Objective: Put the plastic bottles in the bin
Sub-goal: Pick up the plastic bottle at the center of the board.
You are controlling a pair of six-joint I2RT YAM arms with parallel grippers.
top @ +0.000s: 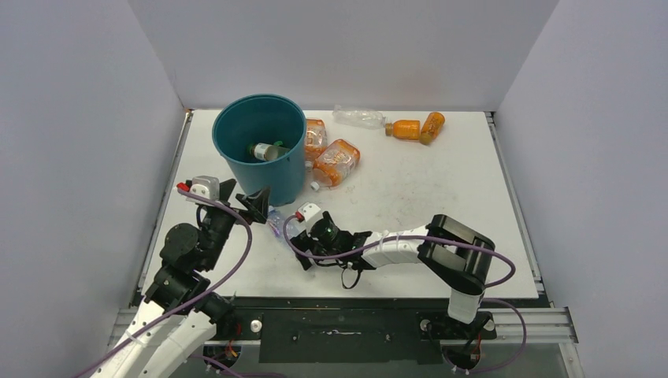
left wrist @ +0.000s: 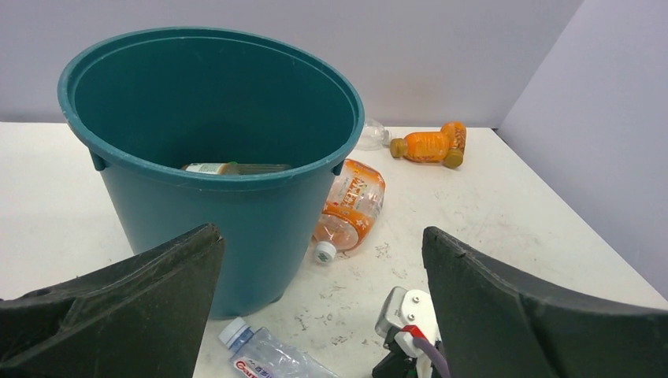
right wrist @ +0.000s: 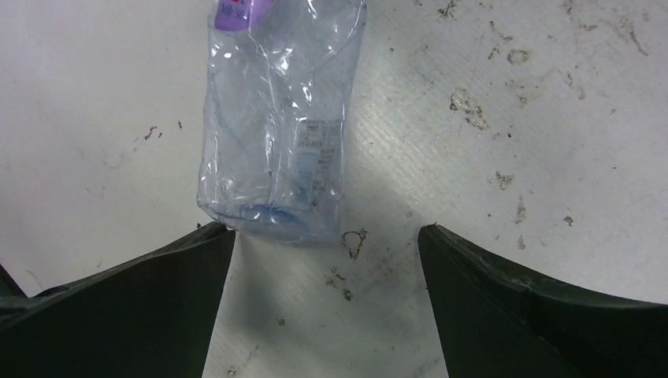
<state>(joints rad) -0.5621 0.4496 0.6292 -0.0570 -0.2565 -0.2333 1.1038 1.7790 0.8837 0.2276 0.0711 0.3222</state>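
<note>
Our right gripper has its jaws spread, just short of the crumpled clear bottle. It's off-centre toward one finger, so closing might squirt it sideways.

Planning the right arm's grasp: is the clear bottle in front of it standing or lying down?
Lying on its side. The clear bottle rests flat on the table, base toward the open right gripper.
</note>
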